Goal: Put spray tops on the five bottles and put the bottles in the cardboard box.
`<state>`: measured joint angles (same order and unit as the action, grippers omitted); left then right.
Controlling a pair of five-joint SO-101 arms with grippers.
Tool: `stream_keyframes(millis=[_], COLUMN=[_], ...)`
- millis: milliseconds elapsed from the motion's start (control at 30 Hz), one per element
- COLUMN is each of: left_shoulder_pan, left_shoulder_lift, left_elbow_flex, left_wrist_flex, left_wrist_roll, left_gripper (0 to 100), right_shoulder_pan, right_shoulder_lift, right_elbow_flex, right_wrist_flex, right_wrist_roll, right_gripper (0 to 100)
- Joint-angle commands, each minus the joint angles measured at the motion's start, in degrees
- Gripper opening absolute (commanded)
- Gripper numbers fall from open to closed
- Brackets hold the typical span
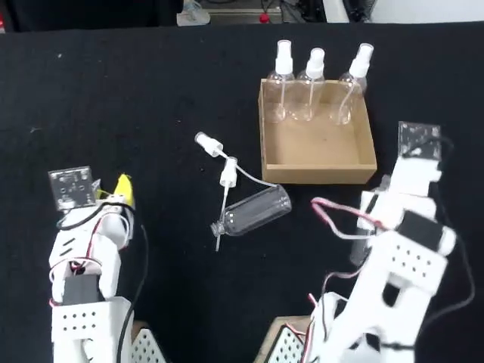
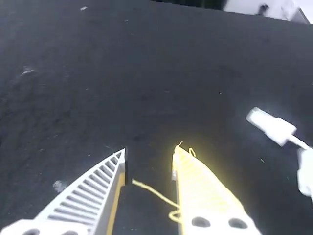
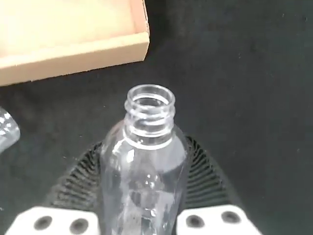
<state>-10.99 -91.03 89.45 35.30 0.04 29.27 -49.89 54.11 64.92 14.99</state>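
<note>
Trouble from here most likely starts at the open neck. At present the right gripper (image 3: pixel 146 147) is clamped around the body of an uncapped bottle (image 3: pixel 145 181), with the mouth pointing away from the wrist and the cardboard box (image 3: pixel 73 54) close by. Smooth clear plastic held only by its sides may twist or slide between the jaws once a top is pressed or screwed on, and a squeezed wall could flex and loosen the hold.

The left gripper (image 2: pixel 150 152) hangs over the bare black table (image 2: pixel 98 73), jaws apart and nothing between them. One spray top (image 2: pixel 271 128) lies on its side near it, and a second spray top (image 1: pixel 228 172) lies just beyond. Each is small and flat on the cloth, so a pinch could skid it away or catch the head at an angle. Each also trails a thin tube that has to thread a narrow mouth — a bent tube or a tilted head would jam at the rim.

Both tubes run toward the loose bottle (image 1: pixel 253 212) lying on its side between the arms; whether they touch it cannot be told. Dragging a top could set that bottle rolling.

Three capped bottles (image 1: pixel 310 87) stand along the box's far wall, and a careless placement might topple them
</note>
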Motion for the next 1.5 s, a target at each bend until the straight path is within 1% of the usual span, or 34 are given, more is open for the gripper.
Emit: stream_keyframes(millis=[0, 100, 300, 400, 600, 700, 833, 967, 1033, 1167, 1467], left_shoulder_pan=[4.2, 6.6, 10.7, 14.7, 24.2, 27.0, 29.9, 33.4, 34.2, 34.0, 33.9], left_shoulder_lift=[1.6, 8.0, 28.3, 36.5, 45.7, 50.7, 60.5, 69.5, 73.4, 79.6, 85.9], left_elbow_flex=[-7.0, -10.8, -20.1, -24.3, -30.5, -34.4, -41.7, -46.8, -49.5, -51.2, -51.3], left_wrist_flex=[4.0, 6.1, 6.0, 6.3, 6.1, 6.1, 6.2, 6.0, 4.7, -0.3, -7.3], left_wrist_roll=[-2.5, -3.9, -4.1, -4.1, -4.1, -3.8, -3.5, 1.5, 3.3, 3.7, 3.6], left_gripper=[16, 16, 16, 16, 16, 16, 16, 16, 16, 16, 16], right_shoulder_pan=[-2.9, -3.3, -3.0, -2.9, -2.1, -0.7, -0.7, -0.7, -0.8, -1.1, -1.1], right_shoulder_lift=[-6.3, -10.3, -17.2, -18.5, -18.6, -18.6, -18.6, -18.6, -18.6, -18.6, -18.7], right_elbow_flex=[4.5, 7.7, 12.0, 12.8, 12.8, 12.9, 13.6, 13.7, 13.7, 13.9, 14.8], right_wrist_flex=[-2.8, -4.0, -4.5, -4.2, -4.0, -4.0, -4.2, -4.0, -4.0, -4.0, -4.4], right_wrist_roll=[-6.9, -8.7, -9.1, -8.8, -8.7, -8.7, -8.7, -8.7, -8.6, -8.6, -8.6], right_gripper=[1.0, 1.0, 1.0, 1.1, 1.1, 1.1, 1.1, 1.1, 1.1, 1.1, 1.1])
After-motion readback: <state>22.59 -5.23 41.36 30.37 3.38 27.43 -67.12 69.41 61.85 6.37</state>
